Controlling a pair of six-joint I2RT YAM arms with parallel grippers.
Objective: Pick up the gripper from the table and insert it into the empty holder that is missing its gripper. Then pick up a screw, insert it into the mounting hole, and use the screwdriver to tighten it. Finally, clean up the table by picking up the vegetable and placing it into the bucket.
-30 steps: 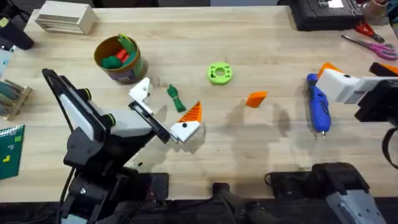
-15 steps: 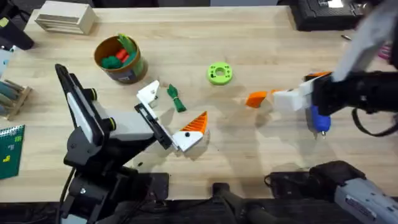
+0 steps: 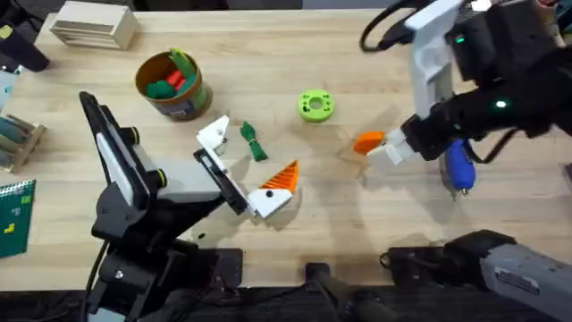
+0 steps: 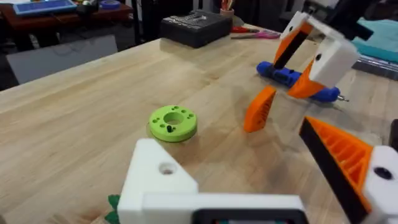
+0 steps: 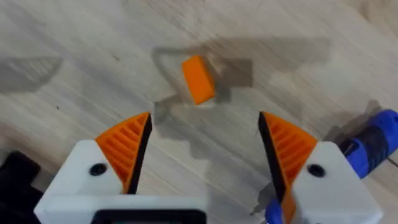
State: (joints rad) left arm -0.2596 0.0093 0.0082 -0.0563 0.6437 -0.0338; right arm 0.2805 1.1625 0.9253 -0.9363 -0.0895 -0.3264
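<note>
Your right end effector (image 5: pixel 202 149) hangs wide open and empty over the orange fingertip piece (image 5: pixel 198 79), which lies on the counter (image 3: pixel 375 63). From overhead that piece (image 3: pixel 367 141) sits at three o'clock from the left end effector (image 3: pixel 241 170), itself spread open holding nothing. The left wrist view shows the bare white holder (image 4: pixel 158 180).

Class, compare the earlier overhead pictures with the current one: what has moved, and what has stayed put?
The right end effector swung in from the table's right edge to the small orange wedge-shaped plastic piece, open, holding nothing. The left end effector shifted slightly early on. The wedge, blue pen-shaped screwdriver, green ring-shaped disc and orange-yellow tub stayed put.
</note>
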